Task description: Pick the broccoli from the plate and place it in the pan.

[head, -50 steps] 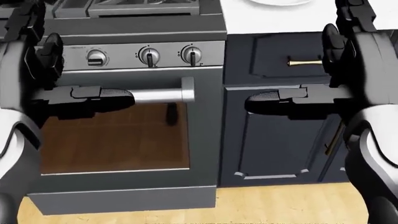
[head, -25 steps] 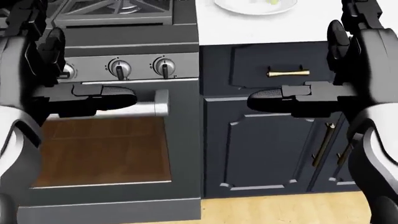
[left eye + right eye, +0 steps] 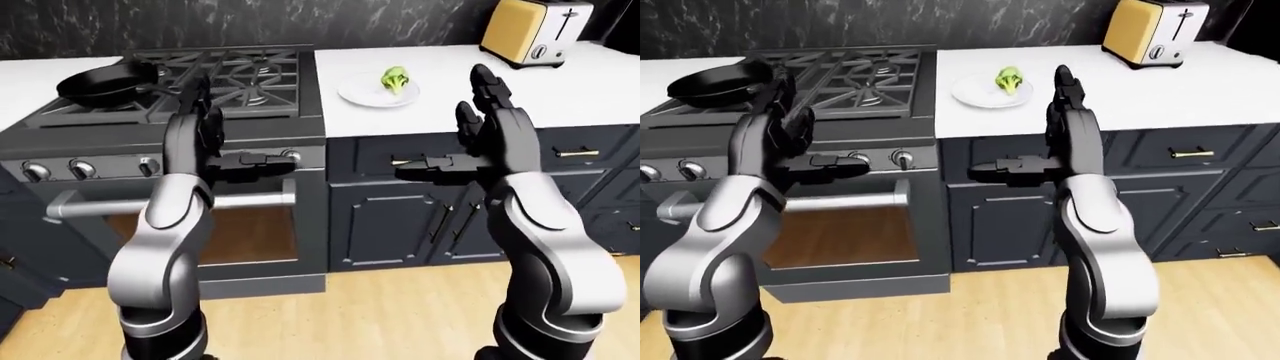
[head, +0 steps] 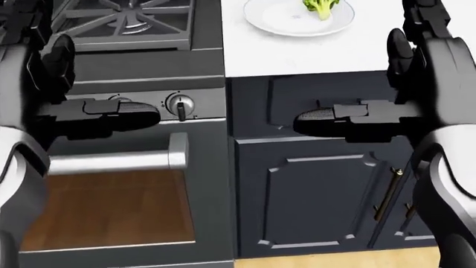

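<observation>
A green broccoli [image 3: 396, 77] lies on a white plate [image 3: 365, 94] on the white counter, right of the stove; the broccoli also shows at the top of the head view [image 4: 321, 6]. A black pan [image 3: 103, 82] sits on the stove's left burners. My left hand [image 3: 238, 146] and right hand [image 3: 452, 142] are both open and empty, held up level before the stove and the cabinets, well short of the plate and the pan.
The stove [image 3: 200, 112] has knobs and an oven door with a steel handle [image 3: 170, 202]. Dark blue cabinets [image 3: 400, 217] stand under the counter. A yellow toaster [image 3: 533, 31] stands at the top right. Wooden floor lies below.
The whole head view has shifted: the stove slid left and down, and the plate with the broccoli came into view at the top. The camera moved; both hands keep their pose.
</observation>
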You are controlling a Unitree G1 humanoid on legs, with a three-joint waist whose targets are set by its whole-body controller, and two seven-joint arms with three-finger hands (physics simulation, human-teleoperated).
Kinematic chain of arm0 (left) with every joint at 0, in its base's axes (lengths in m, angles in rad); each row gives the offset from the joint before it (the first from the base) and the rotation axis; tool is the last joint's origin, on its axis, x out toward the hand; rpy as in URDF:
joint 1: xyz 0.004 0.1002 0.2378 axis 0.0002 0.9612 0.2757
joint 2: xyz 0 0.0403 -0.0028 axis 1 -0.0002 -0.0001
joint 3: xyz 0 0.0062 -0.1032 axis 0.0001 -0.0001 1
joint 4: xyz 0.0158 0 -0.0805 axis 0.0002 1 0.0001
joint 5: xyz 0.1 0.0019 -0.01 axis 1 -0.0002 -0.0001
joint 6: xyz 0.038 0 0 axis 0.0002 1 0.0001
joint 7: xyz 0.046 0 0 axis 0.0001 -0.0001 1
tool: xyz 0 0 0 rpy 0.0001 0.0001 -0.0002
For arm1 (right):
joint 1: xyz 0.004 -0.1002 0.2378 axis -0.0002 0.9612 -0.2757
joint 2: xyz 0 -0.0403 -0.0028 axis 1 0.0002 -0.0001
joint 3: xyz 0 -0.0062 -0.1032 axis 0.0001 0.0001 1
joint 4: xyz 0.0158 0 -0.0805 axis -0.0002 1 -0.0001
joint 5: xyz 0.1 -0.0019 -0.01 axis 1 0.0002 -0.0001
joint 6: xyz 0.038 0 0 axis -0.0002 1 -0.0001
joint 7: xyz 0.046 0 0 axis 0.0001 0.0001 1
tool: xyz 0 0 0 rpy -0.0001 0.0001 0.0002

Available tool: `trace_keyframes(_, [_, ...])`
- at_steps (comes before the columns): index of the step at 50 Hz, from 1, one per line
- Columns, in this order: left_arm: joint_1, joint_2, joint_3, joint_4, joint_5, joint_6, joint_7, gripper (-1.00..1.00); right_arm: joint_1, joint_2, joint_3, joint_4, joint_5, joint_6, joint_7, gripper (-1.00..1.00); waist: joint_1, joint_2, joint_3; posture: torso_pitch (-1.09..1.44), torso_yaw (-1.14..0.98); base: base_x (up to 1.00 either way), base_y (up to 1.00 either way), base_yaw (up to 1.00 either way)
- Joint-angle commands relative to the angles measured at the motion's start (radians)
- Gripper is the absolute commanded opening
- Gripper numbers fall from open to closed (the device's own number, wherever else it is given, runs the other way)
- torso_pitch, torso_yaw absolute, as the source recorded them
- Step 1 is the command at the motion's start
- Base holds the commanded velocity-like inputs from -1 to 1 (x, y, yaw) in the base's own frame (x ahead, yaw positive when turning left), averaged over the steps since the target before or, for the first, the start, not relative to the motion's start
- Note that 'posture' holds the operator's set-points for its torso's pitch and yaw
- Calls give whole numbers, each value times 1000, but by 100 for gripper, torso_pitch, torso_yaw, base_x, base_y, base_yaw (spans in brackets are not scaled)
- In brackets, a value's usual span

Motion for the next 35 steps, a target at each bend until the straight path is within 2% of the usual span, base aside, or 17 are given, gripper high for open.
trace_keyframes(1, [-31, 4, -3, -26, 0, -25, 0, 100, -31, -15, -14, -29, -4, -28, -3, 100, -9, 19, -24, 0, 0, 26, 0, 0])
trace_keyframes(4, [-30, 4, -3, -27, -2, -26, 0, 100, -30, -15, -14, -26, -5, -32, -2, 100, 3, -6, -30, 0, 0, 26, 0, 0])
trace_keyframes(7, [-29, 4, -4, -25, -1, -29, 0, 100, -32, -15, -13, -29, -5, -28, -3, 100, 9, -34, -22, 0, 0, 26, 0, 0])
trace_keyframes(9, [-28, 5, -6, -26, 0, -29, 0, 100, -32, -14, -13, -32, -5, -26, -2, 100, 14, -63, -22, 0, 0, 26, 0, 0])
trace_keyframes(11, [-23, 4, -9, -23, 3, -34, -2, 100, -29, -14, -13, -31, -5, -31, 0, 100, 17, -117, -36, 0, 0, 26, 0, 0])
trace_keyframes(12, [-25, 3, -9, -25, 4, -32, -2, 100, -34, -15, -14, -38, -4, -21, -1, 100, 19, -121, -47, 0, 0, 26, 0, 0])
trace_keyframes(13, [-23, 3, -9, -24, 5, -34, -3, 100, -36, -15, -13, -40, -3, -21, 0, 100, 7, -107, -29, 0, 0, 26, 0, 0])
trace_keyframes(14, [-20, 2, -12, -25, 8, -35, -5, 100, -30, -15, -14, -37, -4, -28, 1, 100, 11, -119, -22, 0, 0, 26, 0, 0])
trace_keyframes(17, [-25, 2, -11, -32, 9, -23, -5, 100, -28, -15, -14, -34, -4, -31, 2, 100, 1, -98, -28, 0, 0, 26, 0, 0])
trace_keyframes(21, [-24, 0, -10, -31, 10, -24, -7, 100, -29, -14, -13, -32, -6, -31, 1, 100, -6, -60, -15, 0, 0, 25, 0, 0])
trace_keyframes(23, [-26, 0, -8, -30, 9, -24, -7, 100, -29, -14, -12, -32, -7, -30, 1, 100, -13, -27, -20, 0, 0, 25, 0, 0])
trace_keyframes(25, [-23, -1, -10, -28, 11, -29, -8, 100, -31, -15, -13, -33, -7, -29, 1, 100, -17, 34, -40, 0, 0, 26, 0, 0])
trace_keyframes(26, [-23, -1, -10, -28, 11, -30, -8, 100, -33, -15, -14, -35, -7, -24, 0, 100, -5, 1, -32, 0, 0, 26, 0, 0])
trace_keyframes(27, [-25, -1, -10, -29, 11, -27, -8, 100, -30, -15, -14, -34, -7, -29, 1, 100, -9, 17, -28, 0, 0, 26, 0, 0])
trace_keyframes(28, [-23, -1, -10, -27, 11, -30, -8, 100, -30, -15, -14, -33, -7, -29, 1, 100, -5, 16, -26, 0, 0, 25, 0, 0])
trace_keyframes(31, [-27, -1, -10, -33, 11, -22, -7, 100, -40, -16, -13, -42, -6, -12, -1, 100, 4, -6, -34, 0, 0, 26, 0, 0])
trace_keyframes(35, [-23, -1, -10, -38, 10, -20, -8, 100, -43, -16, -12, -52, -6, -3, -2, 100, 13, -47, -23, 0, 0, 26, 0, 0])
